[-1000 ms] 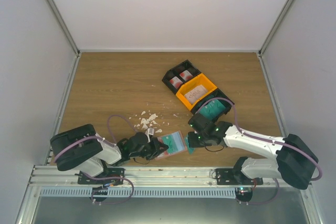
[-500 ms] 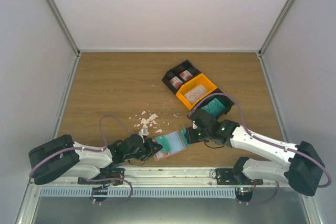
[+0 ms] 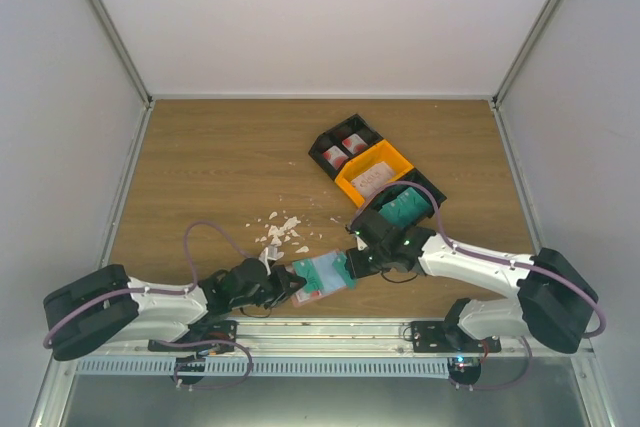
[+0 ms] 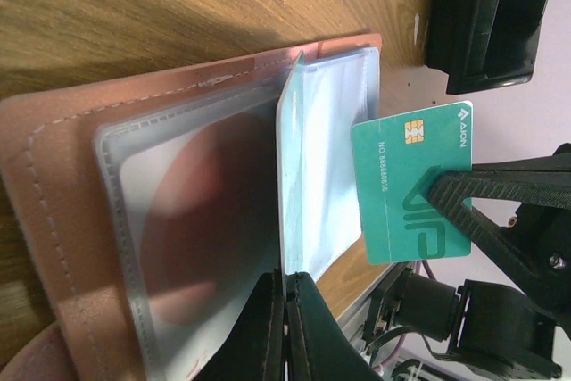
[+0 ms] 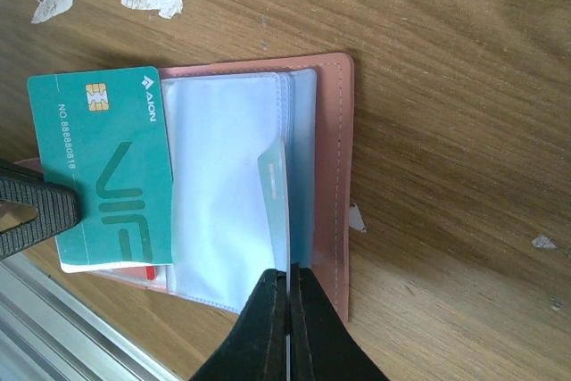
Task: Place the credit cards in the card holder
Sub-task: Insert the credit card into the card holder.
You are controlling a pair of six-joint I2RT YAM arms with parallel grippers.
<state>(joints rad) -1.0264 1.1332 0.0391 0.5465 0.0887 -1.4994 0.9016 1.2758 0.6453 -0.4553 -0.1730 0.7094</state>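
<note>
One card holder (image 5: pixel 342 176) between two claws (image 4: pixel 285 287) (image 5: pixel 287 278)

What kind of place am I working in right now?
Most likely a lab test cell for robot trials, not a real shop or office. Plain white panel walls box in a wood-grain table, an aluminium rail runs along its near edge, and small plastic bins sit on it.

A wood-grain bench (image 3: pixel 200 167) carries black and orange plastic bins (image 3: pixel 362 161) right of centre, scattered white crumbs (image 3: pixel 282 230), and an open salmon-pink leather-like wallet (image 5: pixel 335 131) near its front edge.
</note>
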